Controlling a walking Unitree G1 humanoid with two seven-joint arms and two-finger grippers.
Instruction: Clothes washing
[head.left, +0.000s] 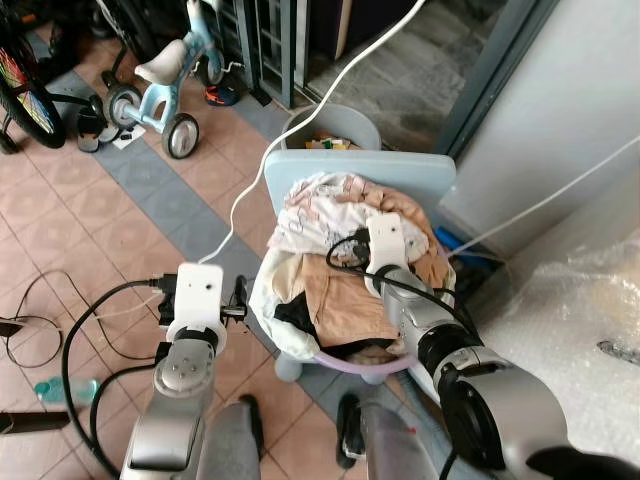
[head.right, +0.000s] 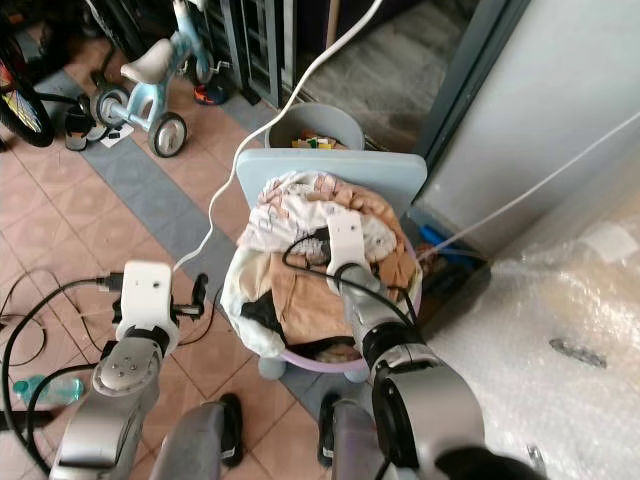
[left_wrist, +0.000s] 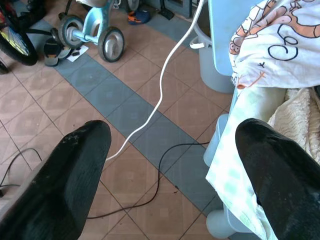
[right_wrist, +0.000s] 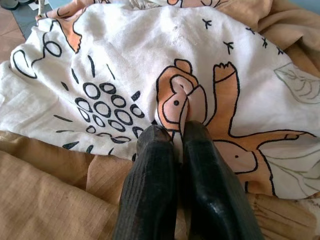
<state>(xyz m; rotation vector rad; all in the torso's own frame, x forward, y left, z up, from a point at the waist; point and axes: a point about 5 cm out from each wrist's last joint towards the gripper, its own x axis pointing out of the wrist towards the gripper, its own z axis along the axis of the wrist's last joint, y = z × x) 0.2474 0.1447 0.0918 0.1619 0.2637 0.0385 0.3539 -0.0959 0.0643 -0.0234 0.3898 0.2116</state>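
A purple-rimmed laundry basket heaped with clothes rests on a pale blue stool. On top lies a white cloth with orange and black animal prints, over tan fabric. My right gripper is on the heap, shut on a pinched fold of the printed cloth. My left gripper is open with nothing between its fingers. It hangs over the tiled floor, left of the basket and beside a pale checked cloth draped over the basket's side.
A white cable runs across the floor past a grey bin behind the stool. A child's tricycle and a bicycle wheel stand at far left. Black cables and a bottle lie nearby; bubble wrap is on the right.
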